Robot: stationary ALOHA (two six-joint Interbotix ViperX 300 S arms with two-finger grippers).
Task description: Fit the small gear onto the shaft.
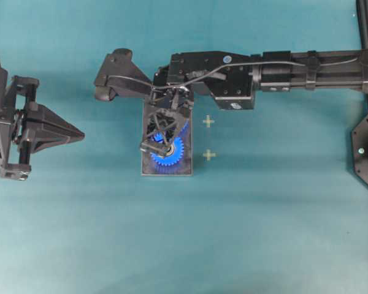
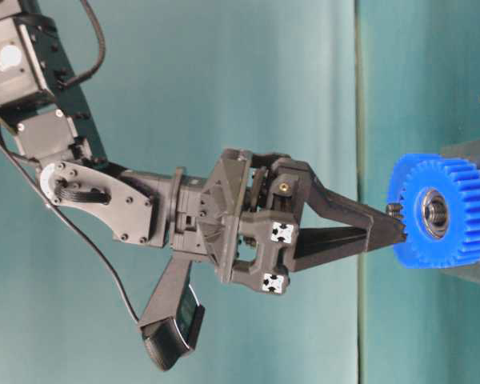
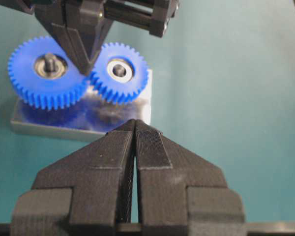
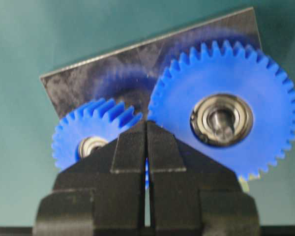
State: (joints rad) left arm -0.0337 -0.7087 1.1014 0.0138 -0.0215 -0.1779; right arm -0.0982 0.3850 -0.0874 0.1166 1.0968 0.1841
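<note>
A teal counter (image 1: pixel 264 233) fills the overhead view. At its left edge the left tool (image 1: pixel 80 133) hovers apart from everything, pointing right toward the middle, its two black fingers pressed together and holding nothing.

Near the middle of the counter lies a grey metal plate (image 1: pixel 148 170), long axis running toward the near edge. Two blue gears lie flat on it, faces up, their bores pointing straight up. In the left wrist view the larger gear (image 3: pixel 46 73) sits at the plate's left end with a short metal peg showing in its bearing. The small gear (image 3: pixel 120 72) sits just beside it at the plate's right end, teeth meeting the larger gear's teeth. Its silver bearing ring shows a pale centre; whether that is the shaft (image 3: pixel 120 71) poking through, I cannot tell for certain.

The right arm reaches in from the counter's right edge across the top of the plate. The right tool (image 3: pixel 87 69) points down with its fingers closed tight, gripping nothing. Its tip hovers above the seam where the two gears mesh.

Two pale cross marks (image 1: pixel 208 138) sit on the counter just right of the plate. The backdrop is the same teal.
</note>
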